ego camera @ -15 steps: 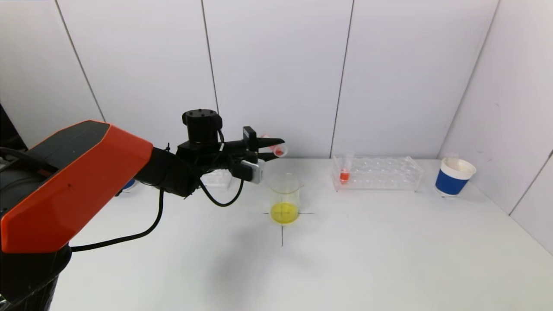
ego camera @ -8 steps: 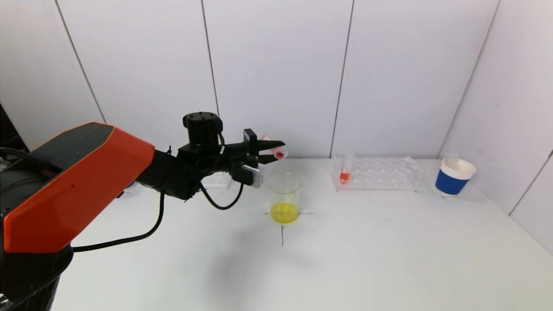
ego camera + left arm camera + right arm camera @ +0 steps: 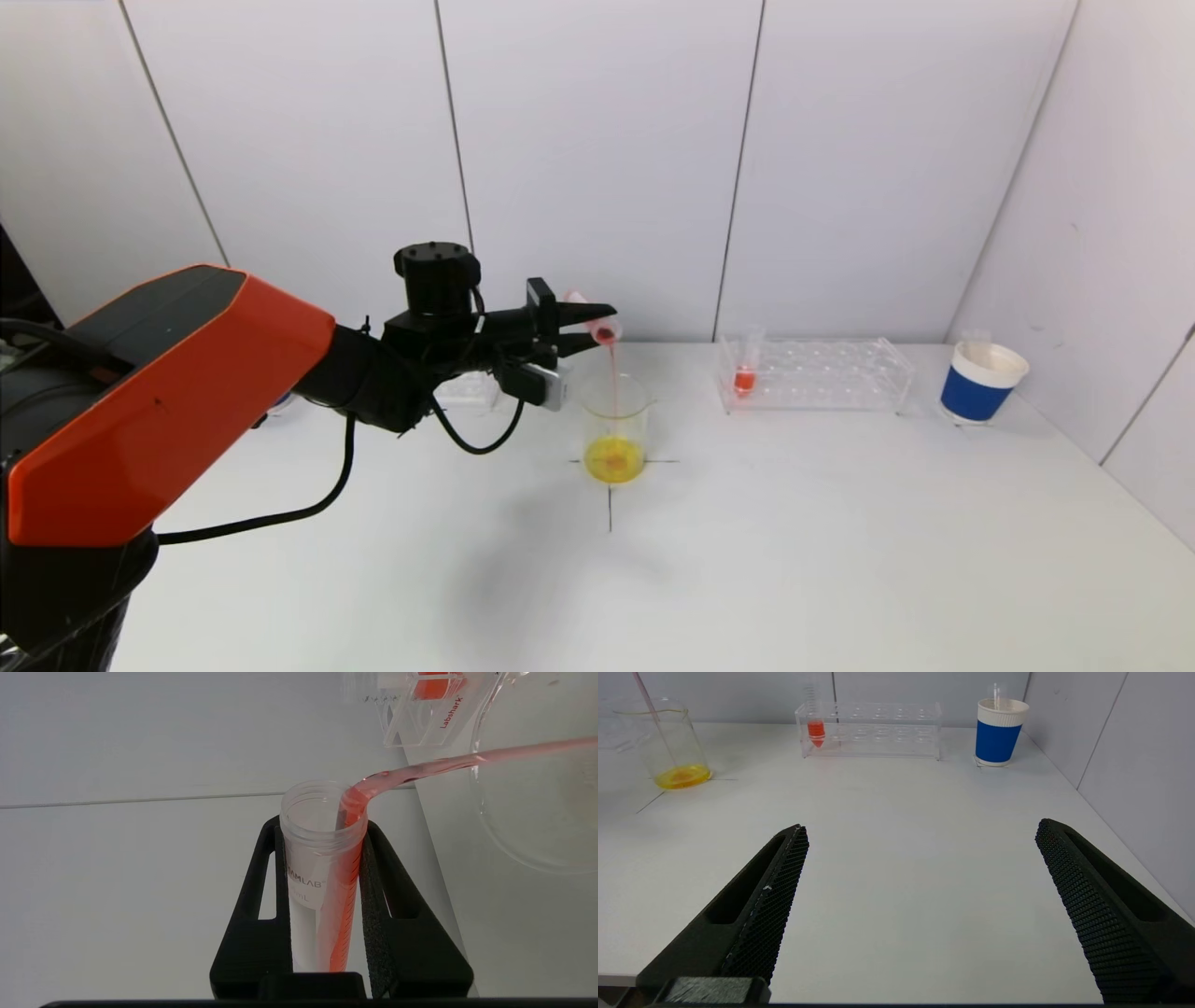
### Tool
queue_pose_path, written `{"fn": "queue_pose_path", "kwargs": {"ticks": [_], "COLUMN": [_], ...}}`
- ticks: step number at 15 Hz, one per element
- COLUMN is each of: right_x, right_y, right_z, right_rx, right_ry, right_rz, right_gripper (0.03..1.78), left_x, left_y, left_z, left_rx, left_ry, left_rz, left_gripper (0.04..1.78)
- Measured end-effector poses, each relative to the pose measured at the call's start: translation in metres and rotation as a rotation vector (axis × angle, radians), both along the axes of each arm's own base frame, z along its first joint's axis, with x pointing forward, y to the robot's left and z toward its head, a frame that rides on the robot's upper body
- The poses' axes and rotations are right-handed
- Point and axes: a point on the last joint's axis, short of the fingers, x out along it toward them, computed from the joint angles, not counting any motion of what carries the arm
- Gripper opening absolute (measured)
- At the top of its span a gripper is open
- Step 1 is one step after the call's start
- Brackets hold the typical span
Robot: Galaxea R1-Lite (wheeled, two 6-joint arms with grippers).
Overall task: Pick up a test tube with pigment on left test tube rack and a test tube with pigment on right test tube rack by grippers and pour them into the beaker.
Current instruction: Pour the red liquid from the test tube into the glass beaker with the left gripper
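Note:
My left gripper (image 3: 599, 323) (image 3: 322, 826) is shut on a clear test tube (image 3: 594, 324) (image 3: 322, 868), held tipped over the glass beaker (image 3: 616, 420). A thin red stream (image 3: 613, 383) (image 3: 444, 765) runs from the tube's mouth into the beaker, onto the yellow liquid (image 3: 613, 459) at its bottom. A second tube with red pigment (image 3: 745, 373) (image 3: 816, 728) stands in the right test tube rack (image 3: 822, 373) (image 3: 878, 732). The left test tube rack (image 3: 467, 387) is mostly hidden behind my left gripper. My right gripper (image 3: 920, 828) hangs open over bare table, out of the head view.
A blue and white paper cup (image 3: 980, 383) (image 3: 998, 732) stands at the far right near the side wall. Black cross marks (image 3: 610, 504) lie under the beaker. A small blue object (image 3: 277, 399) peeks out behind my left arm.
The held tube has tipped further, and red pigment that stayed at its mouth now pours into the beaker. The right arm has not moved.

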Motion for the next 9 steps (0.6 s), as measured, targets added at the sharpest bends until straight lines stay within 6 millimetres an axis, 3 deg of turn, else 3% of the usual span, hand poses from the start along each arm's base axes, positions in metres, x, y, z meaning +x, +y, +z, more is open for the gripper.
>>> {"fn": "queue_pose_path", "kwargs": {"ticks": [9], "right_x": [0.0000], "right_y": [0.0000], "right_z": [0.0000], "right_rx": [0.000], "right_ry": [0.000], "right_rz": [0.000], "right_gripper": [1.77], "left_x": [-0.0002], "left_y": [-0.0001], "left_z": [0.0005], "left_rx": [0.019], "left_ry": [-0.058], "left_rz": [-0.003], "left_gripper": [0.44]}}
